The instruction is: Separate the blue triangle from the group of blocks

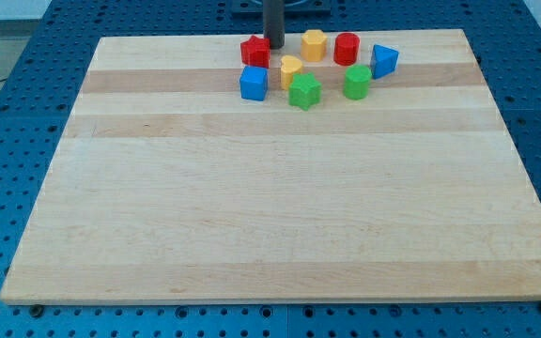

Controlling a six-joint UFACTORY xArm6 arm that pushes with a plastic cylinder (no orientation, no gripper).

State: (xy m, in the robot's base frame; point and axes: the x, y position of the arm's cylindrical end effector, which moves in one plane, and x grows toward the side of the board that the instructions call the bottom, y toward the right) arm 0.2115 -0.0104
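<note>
The blue triangle (384, 60) sits at the right end of a cluster of blocks near the view's top edge of the wooden board (280, 225). Just left of it are a red cylinder (347, 47) and a green block (357, 82). Further left lie a yellow hexagon block (313, 44), a green star (304, 91), a yellow heart-like block (290, 70), a blue cube (254, 83) and a red star (255, 51). My tip (275, 45) is at the top of the board, just right of the red star, far left of the blue triangle.
The board lies on a blue perforated table (7, 141). The arm's dark base (280, 7) stands beyond the board's top edge.
</note>
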